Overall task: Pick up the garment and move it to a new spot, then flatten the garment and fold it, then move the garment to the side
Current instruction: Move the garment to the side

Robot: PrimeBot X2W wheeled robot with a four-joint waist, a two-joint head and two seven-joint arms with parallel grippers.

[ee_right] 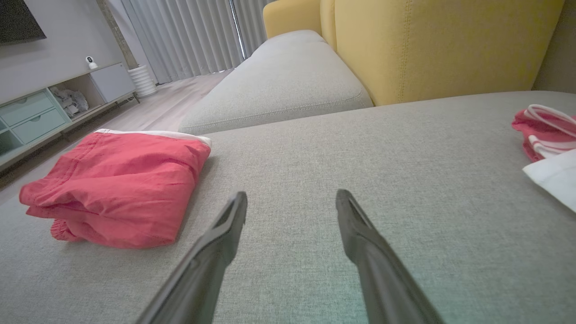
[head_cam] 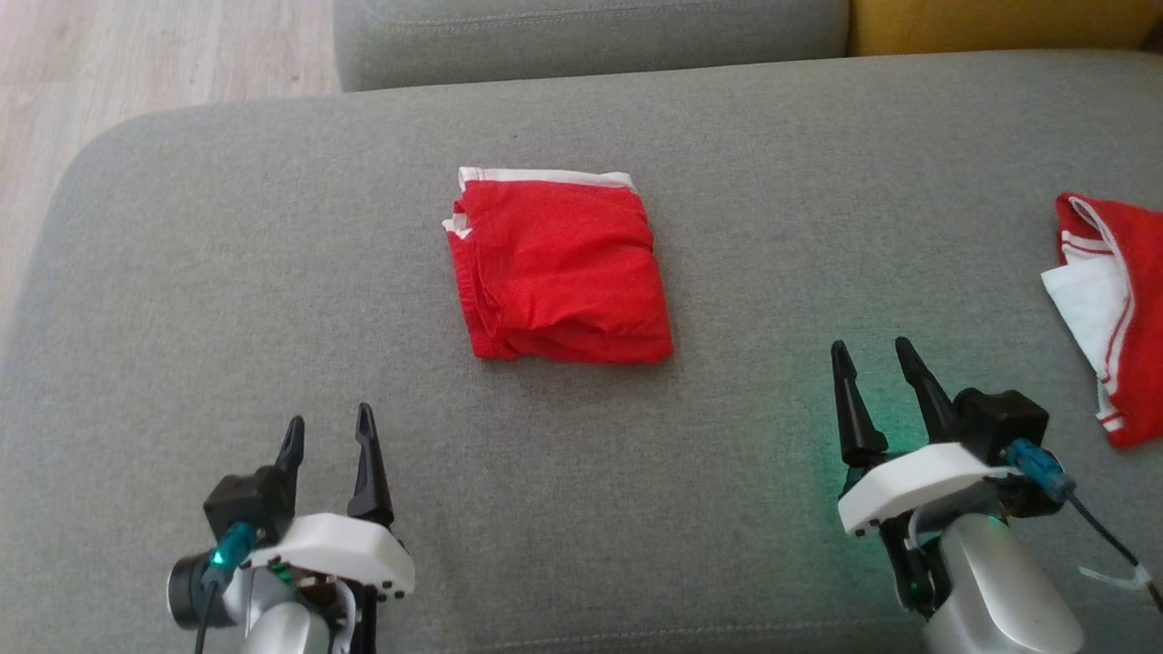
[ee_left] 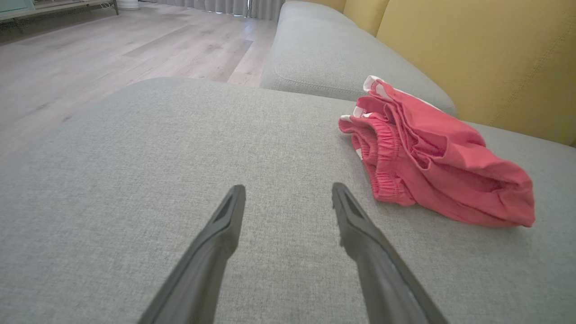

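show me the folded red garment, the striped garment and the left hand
folded red garment [head_cam: 559, 268], head view, middle of its top layer
striped garment [head_cam: 1095, 304], head view, its white panel
left hand [head_cam: 329, 416], head view, midway between fingertips

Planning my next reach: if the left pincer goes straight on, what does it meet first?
Probably just bare grey cushion; the left pincer aims past the folded red shorts, which lie to its right.

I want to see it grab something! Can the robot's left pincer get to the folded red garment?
Probably yes. The left pincer is open, and bare grey cushion lies between it and the folded red garment; nothing blocks it.
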